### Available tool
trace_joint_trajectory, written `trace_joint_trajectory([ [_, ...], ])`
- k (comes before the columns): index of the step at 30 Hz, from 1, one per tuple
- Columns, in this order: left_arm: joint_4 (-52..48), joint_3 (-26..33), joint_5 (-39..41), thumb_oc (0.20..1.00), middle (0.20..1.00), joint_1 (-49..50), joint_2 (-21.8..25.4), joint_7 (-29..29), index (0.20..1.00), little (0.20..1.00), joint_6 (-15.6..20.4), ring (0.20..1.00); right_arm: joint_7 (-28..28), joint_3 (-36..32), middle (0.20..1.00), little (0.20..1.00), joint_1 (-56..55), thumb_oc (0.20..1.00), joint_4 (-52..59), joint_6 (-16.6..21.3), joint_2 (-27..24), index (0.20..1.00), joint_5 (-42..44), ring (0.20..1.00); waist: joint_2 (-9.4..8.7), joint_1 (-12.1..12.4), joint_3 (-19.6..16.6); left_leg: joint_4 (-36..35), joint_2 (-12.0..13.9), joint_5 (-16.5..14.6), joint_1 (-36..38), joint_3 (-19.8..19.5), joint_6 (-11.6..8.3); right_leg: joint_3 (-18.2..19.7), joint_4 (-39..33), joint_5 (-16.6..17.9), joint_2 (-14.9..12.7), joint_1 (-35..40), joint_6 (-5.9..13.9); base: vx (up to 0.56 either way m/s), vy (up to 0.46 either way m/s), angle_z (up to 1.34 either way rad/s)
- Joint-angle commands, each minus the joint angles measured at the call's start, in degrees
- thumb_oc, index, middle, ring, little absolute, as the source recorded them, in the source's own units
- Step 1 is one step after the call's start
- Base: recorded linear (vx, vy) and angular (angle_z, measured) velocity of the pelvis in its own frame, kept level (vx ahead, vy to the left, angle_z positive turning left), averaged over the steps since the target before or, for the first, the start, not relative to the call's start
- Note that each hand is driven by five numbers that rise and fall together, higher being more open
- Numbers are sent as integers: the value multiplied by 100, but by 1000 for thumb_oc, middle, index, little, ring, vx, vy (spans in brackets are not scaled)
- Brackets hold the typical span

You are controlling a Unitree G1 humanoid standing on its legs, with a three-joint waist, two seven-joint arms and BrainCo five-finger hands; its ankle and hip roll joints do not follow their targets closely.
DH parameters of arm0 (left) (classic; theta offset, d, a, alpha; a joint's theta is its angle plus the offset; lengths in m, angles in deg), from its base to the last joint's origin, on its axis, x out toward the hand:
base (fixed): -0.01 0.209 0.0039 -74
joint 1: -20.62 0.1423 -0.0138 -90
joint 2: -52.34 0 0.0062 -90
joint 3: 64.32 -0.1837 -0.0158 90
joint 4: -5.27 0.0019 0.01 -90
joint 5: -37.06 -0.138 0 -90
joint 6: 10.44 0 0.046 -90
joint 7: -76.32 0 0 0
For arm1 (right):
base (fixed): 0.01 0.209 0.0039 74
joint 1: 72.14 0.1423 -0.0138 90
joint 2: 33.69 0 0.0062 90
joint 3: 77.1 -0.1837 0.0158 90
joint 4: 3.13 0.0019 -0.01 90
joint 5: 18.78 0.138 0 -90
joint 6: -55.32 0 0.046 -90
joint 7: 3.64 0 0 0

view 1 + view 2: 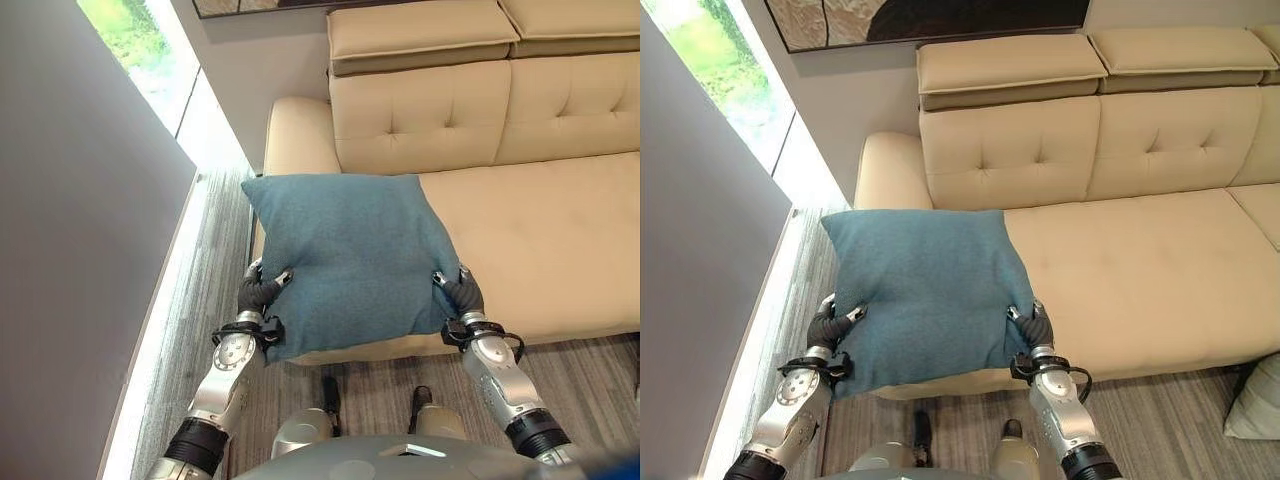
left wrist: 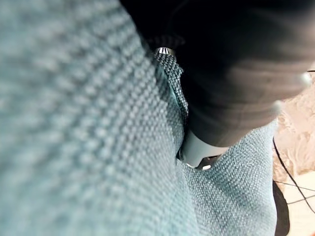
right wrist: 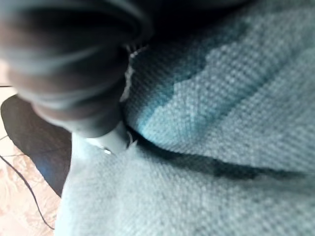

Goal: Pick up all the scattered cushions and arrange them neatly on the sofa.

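The robot stands in front of a beige sofa (image 1: 1140,270) with a teal cushion (image 1: 925,295) held up between both hands, over the sofa's left end near the armrest (image 1: 880,170). The cushion lies tilted, its far corners reaching over the seat and its near edge hanging toward the robot. The left hand (image 1: 830,325) pinches the cushion's left edge, fingers curled into the fabric with the thumb on top. The right hand (image 1: 1035,325) does the same on the right edge, its fingers wrapped onto the cloth. In the left wrist view the woven teal fabric (image 2: 88,137) presses right up against the hand. A second, pale cushion (image 1: 1255,400) lies on the grey wood floor (image 1: 1160,420) beside the sofa's front, to the robot's right. A framed picture (image 1: 930,20) hangs on the wall above the backrest
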Motion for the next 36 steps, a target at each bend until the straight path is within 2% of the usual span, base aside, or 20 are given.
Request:
trace_joint_trajectory([
  [1, -343, -280, -14, 200, 200, -611, 9, -183, 200, 200, 407, 200, 119, -215, 200, 200, 299, 200, 932, 557, 145, 200, -89, 200, -412, -79, -55, 571, 34, -947, 383, -497, -98, -45, -561, 192, 21, 270, 121, 43, -262, 75],
  [3, -327, -365, 29, 200, 200, -698, -50, -201, 200, 200, 415, 200, 62, -298, 200, 200, 232, 200, 961, 569, 33, 200, -78, 200, -465, -155, 16, 1130, 120, -919, 150, -533, -180, -162, -708, 137, 101, 464, -19, 76, -298, 56],
  [5, -333, -396, 4, 200, 200, -755, -64, -187, 200, 200, 419, 200, 53, -343, 200, 200, 207, 200, 975, 551, 4, 200, -64, 200, -501, -173, 90, 1427, 14, -880, -27, -597, -161, -152, -771, 104, 129, 541, -92, 59, -187, 19],
  [6, -366, -403, -17, 200, 200, -769, -76, -190, 200, 200, 418, 200, 36, -348, 200, 200, 231, 200, 984, 572, 8, 200, -45, 200, -548, -127, 121, 1489, -338, -1009, -272, -846, -72, -89, -833, 95, 161, 575, -127, 34, -73, 6],
  [7, -366, -403, -17, 200, 200, -768, -75, -190, 200, 200, 418, 200, 37, -348, 200, 200, 231, 200, 984, 572, 9, 200, -45, 200, -550, -135, 122, 1504, -343, -1020, -278, -853, -68, -97, -836, 91, 157, 582, -124, 123, -128, -3],
  [8, -366, -410, -56, 200, 200, -770, -78, -196, 200, 200, 382, 200, 32, -354, 200, 200, 239, 200, 985, 585, 13, 200, -37, 200, -575, -97, 97, 1328, -641, -1034, -456, -923, 38, -50, -889, 101, 219, 620, -120, 123, -63, -6],
  [10, -391, -403, -102, 200, 200, -809, -33, -199, 200, 200, 324, 200, 13, -338, 200, 200, 272, 200, 954, 590, 29, 200, -3, 200, -566, 3, 106, 1215, -953, -819, -805, -946, 137, 52, -878, 54, 359, 677, -126, 185, -33, -10],
  [11, -440, -375, -125, 200, 200, -800, -15, -223, 200, 200, 326, 200, 14, -314, 200, 200, 311, 200, 967, 580, 69, 200, 13, 200, -555, 105, 77, 1223, -992, -766, -915, -918, 153, 202, -847, -32, 467, 708, -150, 232, 34, -36],
  [13, -471, -367, -181, 200, 200, -731, 30, -241, 200, 200, 315, 200, 55, -246, 200, 200, 307, 200, 988, 577, 170, 200, -87, 200, -577, 157, -15, 1017, -993, -776, -633, -1042, 286, 248, -498, -197, 498, 752, -144, 274, 105, -101],
  [15, -502, -333, -211, 200, 200, -698, 92, -234, 200, 200, 314, 200, 105, -182, 200, 200, 336, 200, 980, 544, 228, 200, -131, 200, -590, 199, -52, 852, -939, -806, -442, -960, 376, 280, -92, -296, 452, 671, -64, 222, 129, -85],
  [17, -588, -273, -243, 200, 200, -695, 219, -205, 200, 200, 306, 200, 178, -98, 200, 200, 433, 200, 1038, 493, 305, 200, -263, 200, -496, 164, 97, 753, -810, -858, -180, -874, 528, 331, 1335, -69, 371, -10, 289, 149, 159, -41],
  [18, -590, -267, -274, 200, 200, -712, 229, -194, 200, 200, 307, 200, 188, -92, 200, 200, 442, 200, 1066, 487, 335, 200, -303, 200, -459, 144, 143, 740, -798, -885, -134, -868, 564, 322, 1567, -3, 317, -205, 338, 71, 102, -39],
  [21, -600, -222, -274, 200, 200, -684, 190, -180, 200, 200, 327, 200, 230, -60, 200, 200, 482, 200, 1080, 465, 361, 200, -334, 200, -386, 146, 130, 598, -777, -996, 74, -857, 576, 141, 1042, -110, 51, -261, 235, 157, -15, 6],
  [22, -611, -205, -250, 200, 200, -651, 169, -210, 200, 200, 347, 200, 274, -61, 200, 200, 485, 200, 1107, 453, 339, 200, -314, 200, -330, 127, 106, 505, -749, -1037, 189, -871, 557, 117, 642, -19, -66, -321, 190, 246, -89, 3],
  [25, -631, -175, -249, 200, 200, -663, 144, -199, 200, 200, 402, 200, 298, -81, 200, 200, 545, 200, 1135, 443, 286, 200, -347, 200, -307, 37, 164, 554, -736, -1202, 365, -1001, 485, 410, 125, 380, -247, -538, 300, 235, -151, -3],
  [27, -630, -131, -280, 200, 200, -581, 99, -193, 200, 200, 425, 200, 314, -71, 200, 200, 492, 200, 1128, 449, 255, 200, -380, 200, -412, 47, 39, 679, -631, -1407, 551, -1097, 332, 344, -187, 444, -233, -242, 257, 402, -452, 27],
  [28, -624, -135, -244, 200, 200, -553, 56, -162, 200, 200, 439, 200, 299, -87, 200, 200, 422, 200, 1152, 468, 208, 200, -345, 200, -430, 40, -36, 651, -468, -1348, 584, -1195, 168, 249, -387, 397, -90, -22, 173, 316, -503, 40],
  [31, -556, -214, -133, 200, 200, -707, -28, -78, 200, 200, 478, 200, 160, -189, 200, 200, 367, 200, 1216, 526, 57, 200, -365, 200, -435, -40, -83, 610, -155, -1121, 411, -1249, -98, -68, -788, 276, 116, 236, 38, 64, -372, 98],
  [34, -480, -302, -133, 200, 200, -930, -139, 46, 200, 200, 508, 200, -124, -398, 200, 200, 281, 200, 1364, 543, -161, 200, -715, 200, -364, -191, 8, 607, -41, -925, 167, -1011, -165, -361, -1080, 183, 144, 419, -21, -12, -153, 71],
  [36, -481, -346, -211, 200, 200, -1083, -159, 125, 200, 200, 510, 200, -319, -498, 200, 200, 282, 200, 1451, 576, -221, 200, -937, 200, -337, -280, 93, 546, -137, -747, -151, -675, -118, -463, -1106, 196, 81, 340, 16, -89, 35, 65],
])
